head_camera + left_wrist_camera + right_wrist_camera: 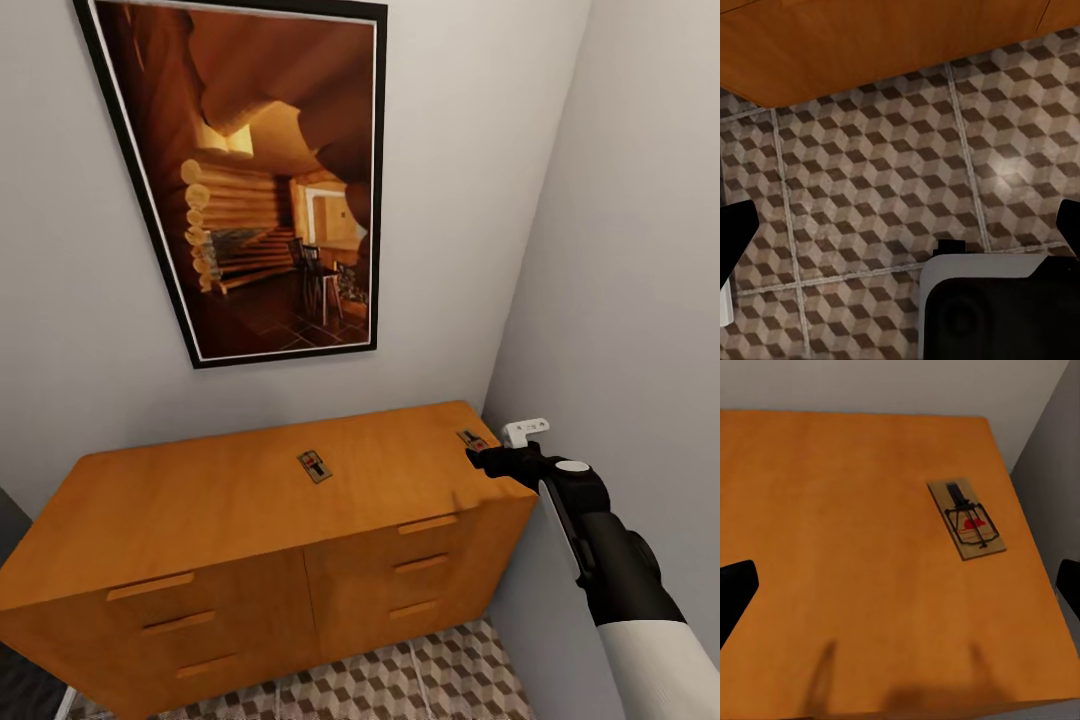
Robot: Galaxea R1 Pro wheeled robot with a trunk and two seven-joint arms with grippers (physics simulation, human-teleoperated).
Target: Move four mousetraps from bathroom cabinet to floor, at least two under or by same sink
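The mousetrap (967,519) lies flat on the cabinet top (250,480), long axis from 11 to 5 o'clock in the right wrist view. The right gripper (900,585) is wide open, empty, above it; the trap sits at about 2 o'clock from its middle.

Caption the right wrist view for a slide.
Open right gripper poised above a mousetrap lying near the wall-side edge of the orange wooden cabinet top.

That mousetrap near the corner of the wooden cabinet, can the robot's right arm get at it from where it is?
Probably yes. The right gripper hovers open beside the mousetrap, which lies flat on the cabinet top, and nothing stands between them.
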